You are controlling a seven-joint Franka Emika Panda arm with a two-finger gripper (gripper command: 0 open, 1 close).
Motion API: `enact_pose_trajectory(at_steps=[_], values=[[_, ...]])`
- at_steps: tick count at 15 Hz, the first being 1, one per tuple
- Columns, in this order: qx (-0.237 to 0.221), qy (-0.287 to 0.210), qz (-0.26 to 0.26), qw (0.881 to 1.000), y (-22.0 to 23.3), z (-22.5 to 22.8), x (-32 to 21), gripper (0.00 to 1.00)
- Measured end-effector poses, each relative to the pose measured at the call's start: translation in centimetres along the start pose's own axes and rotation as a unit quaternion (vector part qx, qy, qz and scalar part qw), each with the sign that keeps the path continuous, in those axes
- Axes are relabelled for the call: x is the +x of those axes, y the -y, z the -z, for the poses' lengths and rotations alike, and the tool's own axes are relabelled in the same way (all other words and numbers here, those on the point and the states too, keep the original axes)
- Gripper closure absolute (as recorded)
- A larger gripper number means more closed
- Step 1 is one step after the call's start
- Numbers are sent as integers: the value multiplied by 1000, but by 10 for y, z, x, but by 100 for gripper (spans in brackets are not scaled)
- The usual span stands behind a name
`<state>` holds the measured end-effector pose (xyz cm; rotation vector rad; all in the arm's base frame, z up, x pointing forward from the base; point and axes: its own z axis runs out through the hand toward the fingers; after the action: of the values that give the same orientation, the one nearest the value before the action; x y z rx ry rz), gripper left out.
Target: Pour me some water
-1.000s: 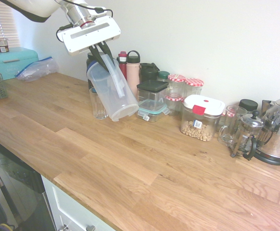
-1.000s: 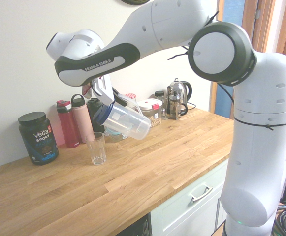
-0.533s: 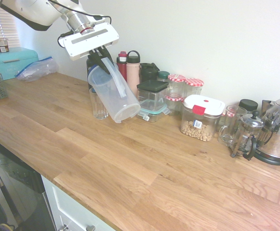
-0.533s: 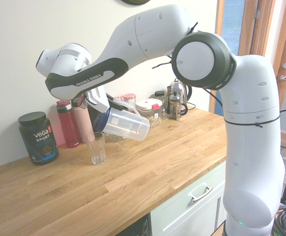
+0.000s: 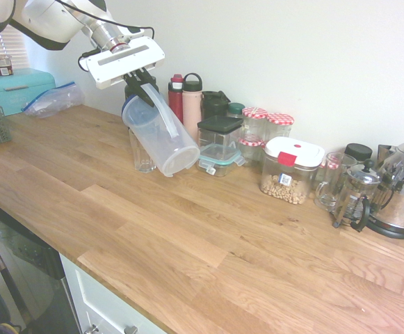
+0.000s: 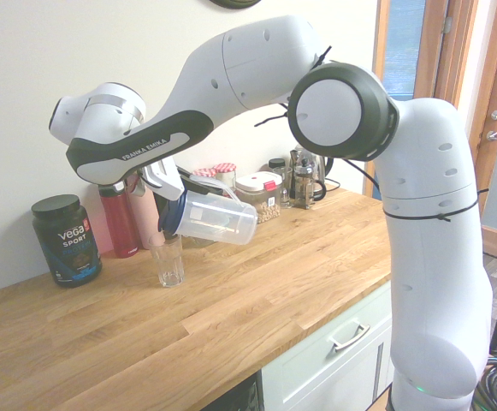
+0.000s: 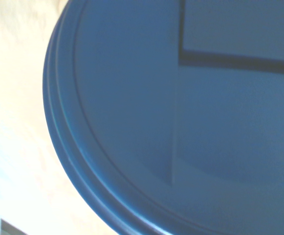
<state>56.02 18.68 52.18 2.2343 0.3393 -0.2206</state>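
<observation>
The hand [image 5: 140, 78] is gripping the pitcher [image 6: 220, 217] by its handle. The pitcher is hanging tilted, its blue lid [image 6: 174, 213] sloping down and lying just above the glass [image 6: 169, 265], which is standing upright on the worktop [image 6: 257, 300].

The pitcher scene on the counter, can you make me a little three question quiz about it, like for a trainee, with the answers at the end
1. True or false: the pitcher is tilted, not upright.
2. Multiple choice: what color is the pitcher's lid?
A) red
B) blue
C) white
3. Fill in the blank: the container with the white lid and the red tab stands on the ____.

Key: 1. true; 2. B; 3. counter
</observation>
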Motion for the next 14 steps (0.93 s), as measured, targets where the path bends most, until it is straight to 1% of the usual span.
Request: enact_pose_trajectory(at_steps=[3, 5, 6, 8, 9, 11, 14], values=[[58, -26, -37, 997, -23, 17, -17, 100], [110, -40, -70, 991, -61, 28, -51, 100], [138, -47, -89, 985, -82, 30, -72, 100], [198, -53, -129, 970, -119, 16, -114, 100], [227, -54, -148, 961, -130, 2, -130, 100], [276, -50, -192, 941, -140, -33, -148, 100], [335, -26, -251, 908, -145, -94, -174, 100]])
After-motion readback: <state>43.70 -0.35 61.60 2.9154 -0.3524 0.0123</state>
